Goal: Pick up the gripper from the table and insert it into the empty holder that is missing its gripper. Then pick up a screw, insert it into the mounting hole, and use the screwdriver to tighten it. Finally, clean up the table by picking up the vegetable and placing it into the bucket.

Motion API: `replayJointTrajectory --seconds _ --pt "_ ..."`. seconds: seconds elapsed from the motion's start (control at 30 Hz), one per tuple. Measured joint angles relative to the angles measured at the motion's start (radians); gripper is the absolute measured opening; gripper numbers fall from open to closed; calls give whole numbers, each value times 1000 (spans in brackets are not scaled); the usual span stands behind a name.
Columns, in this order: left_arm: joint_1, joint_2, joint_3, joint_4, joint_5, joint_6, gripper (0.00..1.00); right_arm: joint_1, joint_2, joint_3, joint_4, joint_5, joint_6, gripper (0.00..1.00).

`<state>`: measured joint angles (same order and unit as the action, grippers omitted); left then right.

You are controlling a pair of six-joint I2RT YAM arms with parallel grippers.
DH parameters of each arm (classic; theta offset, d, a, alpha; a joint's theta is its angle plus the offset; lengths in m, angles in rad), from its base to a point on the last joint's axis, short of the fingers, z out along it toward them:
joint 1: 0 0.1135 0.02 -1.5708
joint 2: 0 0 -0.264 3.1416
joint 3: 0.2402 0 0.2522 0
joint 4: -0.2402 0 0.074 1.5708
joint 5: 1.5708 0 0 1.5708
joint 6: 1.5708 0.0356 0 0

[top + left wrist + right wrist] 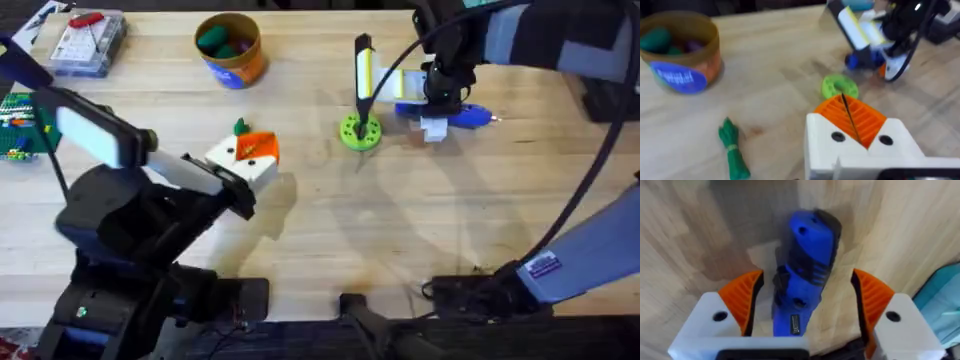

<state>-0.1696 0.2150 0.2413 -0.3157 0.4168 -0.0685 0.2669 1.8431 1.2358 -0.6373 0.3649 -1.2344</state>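
The blue screwdriver [462, 116] [810, 240] lies on the table at the back right. My right gripper [438, 98] [807, 280] hangs over it, open, with an orange pad on either side and not touching it. The dark-green vegetable [240, 127] [732, 150] lies on the wood just beside my left gripper [258, 148] [845, 102], which is shut with its pads pressed together on nothing. The orange bucket [232, 62] [682, 70] with its blue label stands at the back, with toy pieces inside. The screw is out of view.
A lime-green disc [360, 133] [839, 86] lies just left of the screwdriver. A clear plastic box [88, 45] with a red-handled tool sits at the back left. Open wood stretches across the middle and front.
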Motion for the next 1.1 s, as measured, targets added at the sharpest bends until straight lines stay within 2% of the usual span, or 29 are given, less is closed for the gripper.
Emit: replayJointTrajectory --seconds 0.13,0.23,0.27,0.3,0.33,0.43,0.5,0.53,0.63,0.77,0.93,1.1 --pt "0 0 0 93 -2 1 11 15 -2 0 -24 12 124 995" --pt "0 0 0 99 -22 0 6 37 -17 0 -66 10 199 995" --pt "0 0 0 94 -37 -6 12 44 -26 0 -72 8 223 994" --pt "0 0 0 91 -53 -12 68 51 -38 0 -79 7 250 995" --pt "0 0 0 90 -66 -15 169 59 -55 0 -89 6 276 995" --pt "0 0 1 85 -94 -36 655 70 -123 0 -111 2 357 995" --pt "0 0 2 61 -119 -61 937 72 -172 0 -123 -8 404 995" --pt "0 0 5 41 -134 -73 969 72 -199 0 -128 -18 434 995" --pt "0 7 38 -23 -183 -100 986 72 -277 2 -140 -45 544 995" --pt "0 96 169 -154 -245 -118 986 72 -385 3 -144 -65 786 995" --pt "0 317 376 -312 -302 -111 986 72 -507 5 -156 -75 1057 995" --pt "0 568 553 -438 -332 -90 985 72 -621 6 -226 -79 1252 995"
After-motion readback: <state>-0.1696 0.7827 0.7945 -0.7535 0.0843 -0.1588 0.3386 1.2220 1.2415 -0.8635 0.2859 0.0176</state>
